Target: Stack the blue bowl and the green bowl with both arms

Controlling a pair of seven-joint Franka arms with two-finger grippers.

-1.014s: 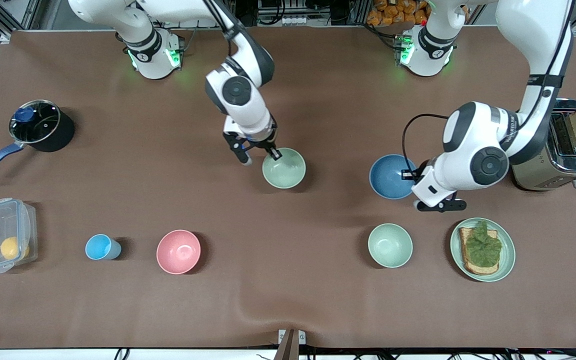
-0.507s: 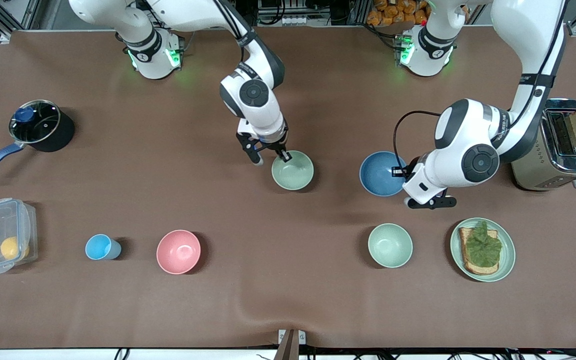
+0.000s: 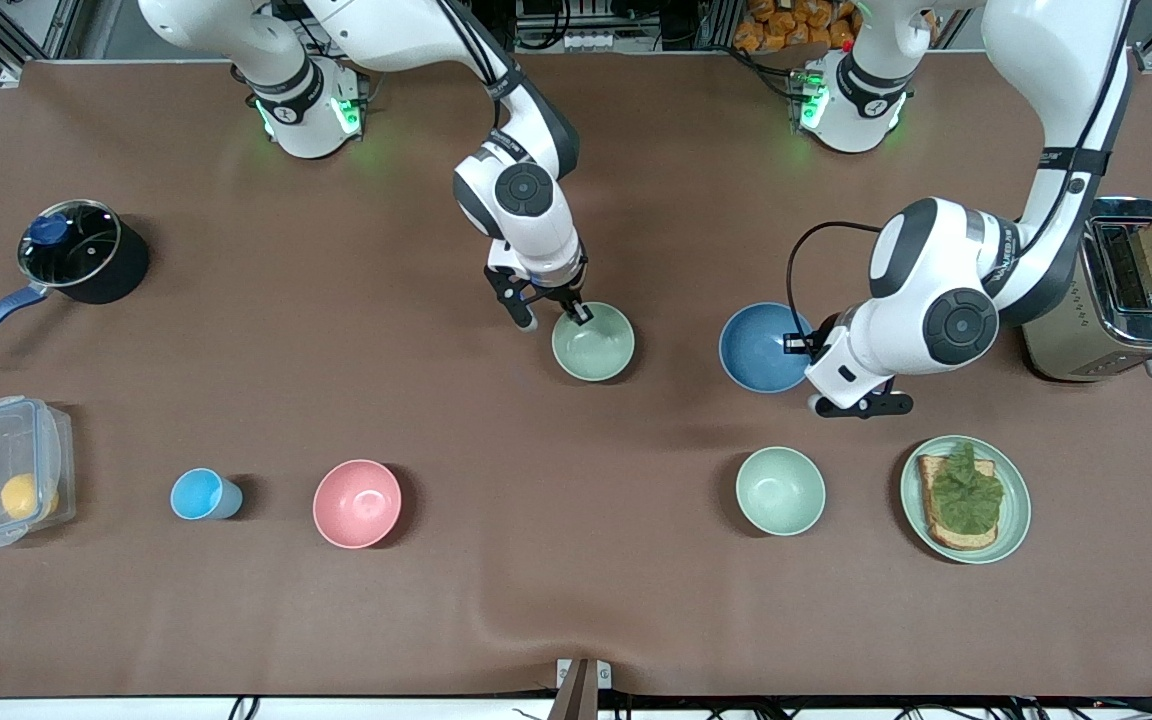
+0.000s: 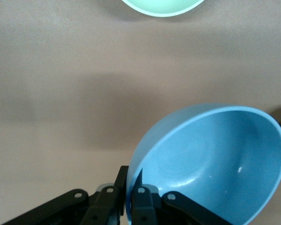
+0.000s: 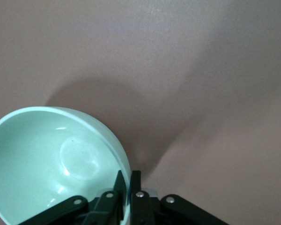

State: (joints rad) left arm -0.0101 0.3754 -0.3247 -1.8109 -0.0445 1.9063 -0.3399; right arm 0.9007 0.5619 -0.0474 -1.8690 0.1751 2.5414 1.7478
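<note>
With the right hand [image 3: 554,317] pinching the green bowl [image 3: 593,341] rim and the left hand [image 3: 804,347] pinching the blue bowl [image 3: 758,347] rim above the tabletop [image 3: 576,600], either thin-edge pinch risks slipping or tilting when they stack.

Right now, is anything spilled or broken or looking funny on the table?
Nothing is spilled or broken. The odd bit is two bowls in the grippers: the right gripper pinches the green bowl by its rim, and the left gripper pinches the blue bowl the same way. Both cast shadows on the table. That suits stacking them.

both claws clamped — right claw [image 3: 556,318], left claw [image 3: 804,372] — arms outstretched.
</note>
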